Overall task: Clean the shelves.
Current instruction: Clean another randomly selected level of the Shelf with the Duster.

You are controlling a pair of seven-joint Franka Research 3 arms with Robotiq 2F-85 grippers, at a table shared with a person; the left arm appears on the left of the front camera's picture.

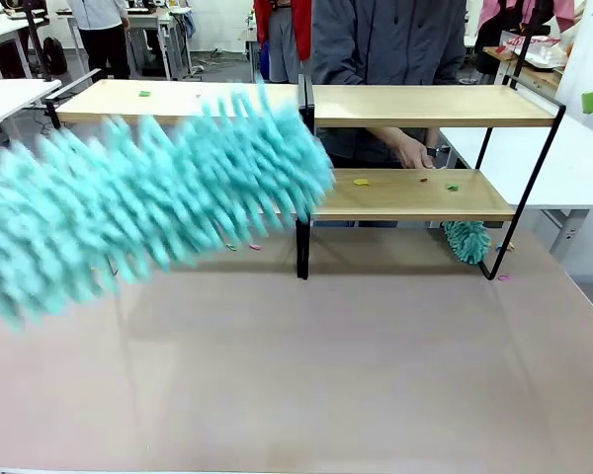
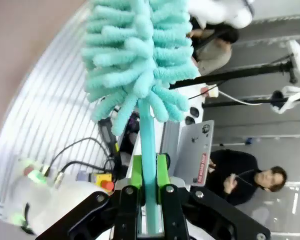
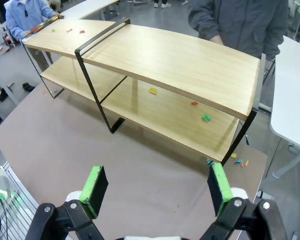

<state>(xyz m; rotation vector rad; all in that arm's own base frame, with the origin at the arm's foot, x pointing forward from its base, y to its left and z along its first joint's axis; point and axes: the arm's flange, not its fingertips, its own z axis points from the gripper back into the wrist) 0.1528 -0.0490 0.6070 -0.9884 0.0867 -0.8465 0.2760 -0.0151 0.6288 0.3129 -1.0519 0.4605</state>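
Observation:
The shelves [image 1: 415, 106] are a two-tier light-wood rack in a black frame, standing across the far half of the table. A big teal fluffy duster [image 1: 138, 212], blurred, hangs close to the front camera in front of the shelves' left half. In the left wrist view my left gripper [image 2: 149, 172] is shut on the duster's teal handle [image 2: 146, 135], with the head [image 2: 137, 55] above it. My right gripper [image 3: 157, 189] is open over the table, short of the shelves [image 3: 180, 62]. Yellow [image 3: 153, 91], red [image 3: 194, 103] and green [image 3: 206, 118] scraps lie on the lower board.
A person stands behind the shelves with a hand [image 1: 410, 153] at the lower board. A second teal duster head [image 1: 466, 240] lies under the lower board's right end. Small scraps [image 3: 237, 161] lie on the table by the right frame leg. White tables flank both sides.

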